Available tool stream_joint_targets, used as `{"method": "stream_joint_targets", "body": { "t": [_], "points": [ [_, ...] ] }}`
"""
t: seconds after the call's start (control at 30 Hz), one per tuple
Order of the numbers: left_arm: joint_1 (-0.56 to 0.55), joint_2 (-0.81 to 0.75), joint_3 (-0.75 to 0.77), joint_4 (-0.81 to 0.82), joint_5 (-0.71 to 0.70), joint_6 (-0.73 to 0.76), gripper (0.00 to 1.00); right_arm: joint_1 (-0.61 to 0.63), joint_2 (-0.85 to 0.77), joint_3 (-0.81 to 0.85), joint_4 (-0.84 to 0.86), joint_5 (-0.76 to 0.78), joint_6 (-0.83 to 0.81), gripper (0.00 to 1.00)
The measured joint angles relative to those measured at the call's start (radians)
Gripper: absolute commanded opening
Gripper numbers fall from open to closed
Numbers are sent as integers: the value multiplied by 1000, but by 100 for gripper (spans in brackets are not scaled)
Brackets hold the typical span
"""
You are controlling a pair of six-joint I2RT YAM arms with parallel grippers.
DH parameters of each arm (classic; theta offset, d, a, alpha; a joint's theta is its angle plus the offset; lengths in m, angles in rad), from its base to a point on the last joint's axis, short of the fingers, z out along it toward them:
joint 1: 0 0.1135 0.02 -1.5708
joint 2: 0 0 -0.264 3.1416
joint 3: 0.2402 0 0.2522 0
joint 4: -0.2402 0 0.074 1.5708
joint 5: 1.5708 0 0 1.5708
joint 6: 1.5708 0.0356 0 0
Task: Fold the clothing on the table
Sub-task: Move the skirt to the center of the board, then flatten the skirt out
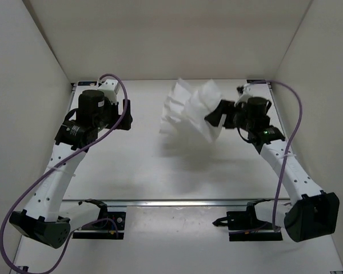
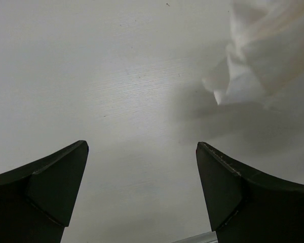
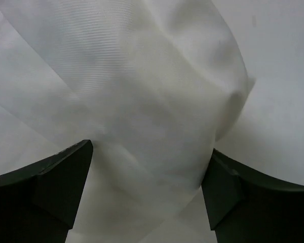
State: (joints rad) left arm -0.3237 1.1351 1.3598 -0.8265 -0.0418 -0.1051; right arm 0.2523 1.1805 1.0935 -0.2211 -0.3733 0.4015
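The clothing (image 1: 191, 111), a white pleated fan of fabric, stands bunched up and partly lifted over the table (image 1: 137, 171) at the back, right of centre. My right gripper (image 1: 213, 120) is at the fabric's right edge. In the right wrist view its jaws are spread wide with the clothing (image 3: 142, 91) lying between and beyond them, and neither finger presses it; gripper (image 3: 151, 147). Well to the left of the garment, my left gripper (image 1: 126, 116) is open over bare table. The left wrist view shows the gripper (image 2: 142, 147) with nothing in it and a corner of the clothing (image 2: 263, 55) at the upper right.
White walls close in the table on the left, back and right. A metal rail (image 1: 177, 202) runs across the near side, with both arm bases in front of it. Purple cables (image 1: 291, 114) loop off each arm.
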Motion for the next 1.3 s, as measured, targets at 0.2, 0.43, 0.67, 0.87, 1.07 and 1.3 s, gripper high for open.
{"method": "stream_joint_targets", "body": {
  "t": [0.2,0.43,0.67,0.87,1.07,1.3],
  "points": [
    [-26,-29,-100,11,37,2,98,-106,-53,-414,-164,11,47,97],
    [-44,-23,-213,29,123,-3,98,-157,-275,-319,-235,45,34,94],
    [-46,-18,-240,68,172,-5,98,203,-89,-239,-264,165,21,93],
    [-45,-23,-261,79,185,-4,99,256,84,-258,-377,233,16,92],
    [-45,-25,-285,79,190,-3,99,286,130,-246,-372,262,5,92],
    [-45,-26,-285,79,189,5,99,382,348,-160,-332,285,18,85]
  ]
}}
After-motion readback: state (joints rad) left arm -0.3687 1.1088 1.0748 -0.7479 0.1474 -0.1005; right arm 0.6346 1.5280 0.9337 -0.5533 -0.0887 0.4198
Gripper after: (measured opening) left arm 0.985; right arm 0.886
